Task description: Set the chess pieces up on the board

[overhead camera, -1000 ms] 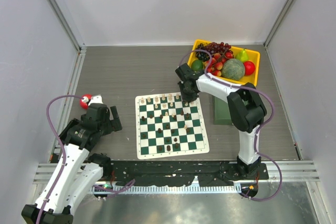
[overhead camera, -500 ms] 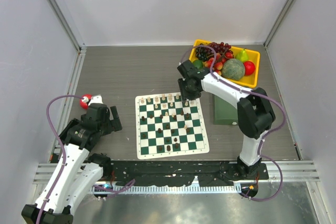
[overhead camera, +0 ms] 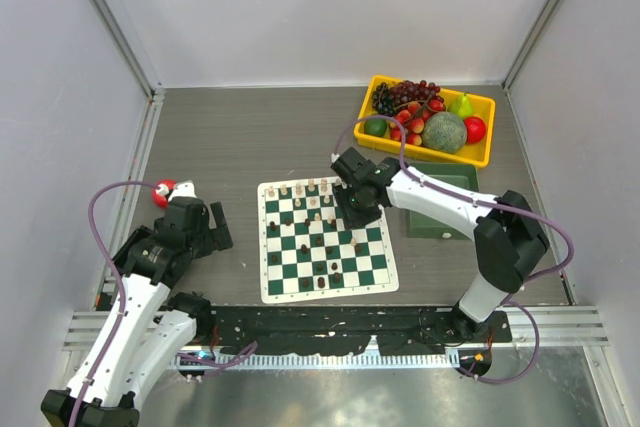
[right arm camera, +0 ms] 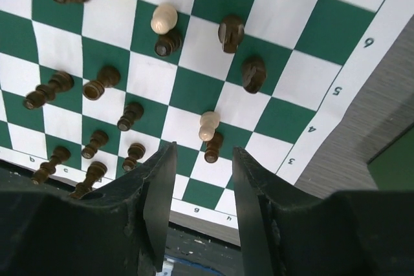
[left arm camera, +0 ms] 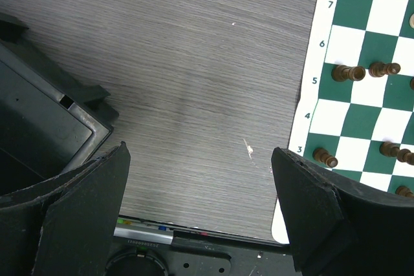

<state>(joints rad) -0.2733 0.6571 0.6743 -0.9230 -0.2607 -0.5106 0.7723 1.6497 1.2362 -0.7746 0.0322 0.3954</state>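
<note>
Right gripper [right arm camera: 204, 166] hides the board's [overhead camera: 290, 272] far-right squares from above, jaws apart and empty, cream pawn [right arm camera: 208, 124] just beyond its fingertips; left gripper [left arm camera: 200, 159] gapes wide left of the board.

1. Bright, even light from above; soft, faint shadows on the surface [overhead camera: 250, 137].
2. My right wrist view bends the board [right arm camera: 278, 11] near its edges.
3. My right claw [right arm camera: 200, 159] looks dark, slightly soft.

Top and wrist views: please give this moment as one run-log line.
right claw: open, empty, above board | left claw: open, empty, beside board | chess pieces: light and dark mixed on board
</note>
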